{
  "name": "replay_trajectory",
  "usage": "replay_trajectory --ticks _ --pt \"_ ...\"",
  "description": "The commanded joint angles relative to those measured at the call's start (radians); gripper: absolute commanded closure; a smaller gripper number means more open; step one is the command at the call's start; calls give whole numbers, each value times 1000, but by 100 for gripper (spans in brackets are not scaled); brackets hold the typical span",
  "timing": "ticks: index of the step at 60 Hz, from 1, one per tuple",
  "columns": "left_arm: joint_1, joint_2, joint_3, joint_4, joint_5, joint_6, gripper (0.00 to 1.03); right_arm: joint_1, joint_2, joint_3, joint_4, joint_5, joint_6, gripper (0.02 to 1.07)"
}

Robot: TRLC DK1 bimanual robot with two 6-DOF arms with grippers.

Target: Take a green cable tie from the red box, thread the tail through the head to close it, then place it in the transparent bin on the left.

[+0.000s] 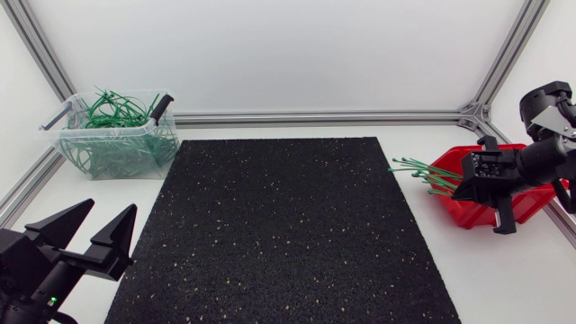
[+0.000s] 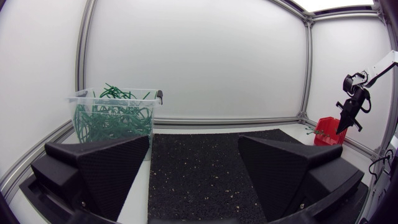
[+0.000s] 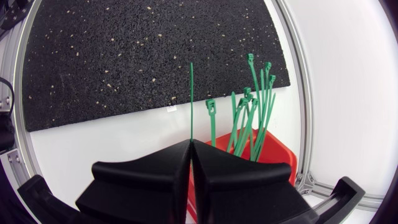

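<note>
Transparent bin (image 1: 135,160): set at the table's far left corner. It is filled with a tangle of green looped ties (image 1: 112,112), some rising above its rim.
Left gripper (image 1: 112,209): seen at the near left corner of the table. Its fingers are spread wide and nothing is held between them. In its own wrist view the bin stands ahead of its left finger.
Black mat (image 1: 288,234): laid across the middle of the table, between the bin and the box.
Red box (image 1: 531,200): placed at the table's right edge. A bundle of straight green ties (image 1: 423,171) lies in it, their heads fanned out over its rim toward the mat.
Held cable tie (image 3: 191,99): a single thin green strip. It is shown straight and unthreaded.
Tie and gripper: the strip comes out of the seam between the fingertips and points straight ahead, over the white table toward the mat's edge. The bundle is just beside it.
Right gripper (image 3: 191,146): held above the red box. Its fingers are pressed together, pinching the held cable tie.
</note>
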State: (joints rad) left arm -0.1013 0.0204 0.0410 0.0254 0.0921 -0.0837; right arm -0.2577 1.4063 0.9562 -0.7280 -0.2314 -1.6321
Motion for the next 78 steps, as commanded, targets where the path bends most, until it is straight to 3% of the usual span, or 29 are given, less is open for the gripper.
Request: replay_trajectory --ticks 1,12,35,44,55,63,70,78 --pt "-8 9 -41 -19 -6 -19 3 -14 -18 69 -47 -17 -26 101" --pt "-8 9 -41 -19 -6 -19 3 -21 -21 208 -111 -95 66 101" --pt "-8 9 -41 -19 -8 -19 3 25 -38 521 -383 -275 282 101" --pt "-8 9 -41 -19 -8 -19 3 118 -84 532 -381 -261 437 101" --pt "-9 9 -41 -19 -8 -19 3 321 -219 429 -272 -144 541 101" --pt "-8 9 -41 -19 -8 -19 3 491 -259 438 -301 -69 637 101" --pt "-8 9 -41 -19 -8 -19 3 581 -230 501 -389 -69 758 101" --pt "-8 9 -41 -19 -8 -19 3 673 -256 474 -364 -72 831 101"
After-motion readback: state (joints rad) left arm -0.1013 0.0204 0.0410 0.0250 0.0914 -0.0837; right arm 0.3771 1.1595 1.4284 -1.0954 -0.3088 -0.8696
